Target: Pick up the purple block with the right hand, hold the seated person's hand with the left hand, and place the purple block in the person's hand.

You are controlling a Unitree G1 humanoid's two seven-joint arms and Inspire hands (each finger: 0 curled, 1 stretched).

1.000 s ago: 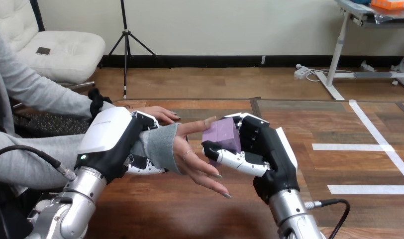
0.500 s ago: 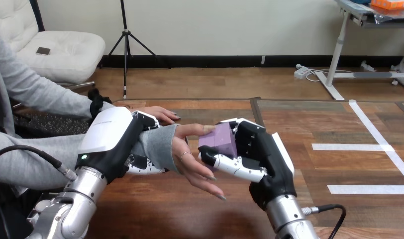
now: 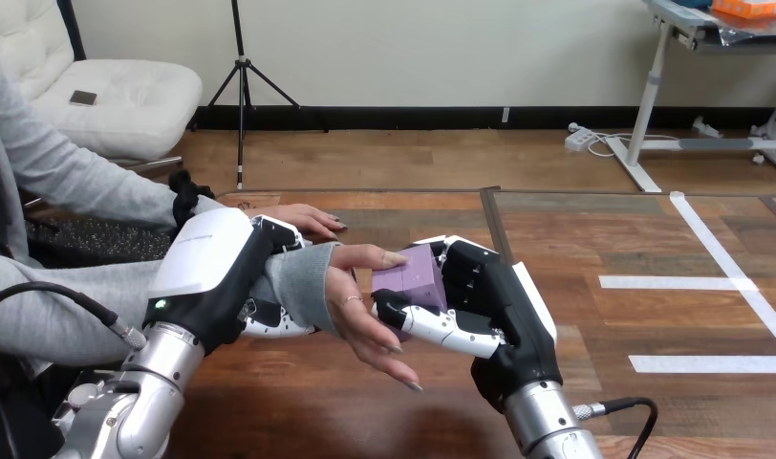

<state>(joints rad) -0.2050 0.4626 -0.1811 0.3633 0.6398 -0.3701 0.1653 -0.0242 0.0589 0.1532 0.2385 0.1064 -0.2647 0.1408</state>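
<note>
Desk [image 3: 317, 411]: wooden, mostly bare, all the action above its middle.

Left robot hand [image 3: 217, 273]: comes in from the lower left, fingers curled round the person's wrist over the grey sleeve [image 3: 303, 277], some above it and some below. Hold step looks done.

Right robot hand [image 3: 489, 296]: comes in from the lower right, pinching the purple block [image 3: 413, 277] between the thumb on the near side and the fingers on the far side. Pick-up step done.

Person's hand [image 3: 360, 306]: held out sideways above the desk, palm facing the block, fingers pointing down and forward, thumb lying over the block's top edge. Block touches the palm, or is right against it.

Purple block: off the desk, sandwiched between the right robot hand and the person's palm.

Progress: two of three parts done, the third nearly there. Left to do, as I judge it: right robot hand lets go so the block sits in the person's hand alone, then pulls away. Not yet released.

Counts: one desk, two robot hands, two hands of the person (the person's other hand [image 3: 303, 218] lies flat on the desk further back), one purple block.
</note>
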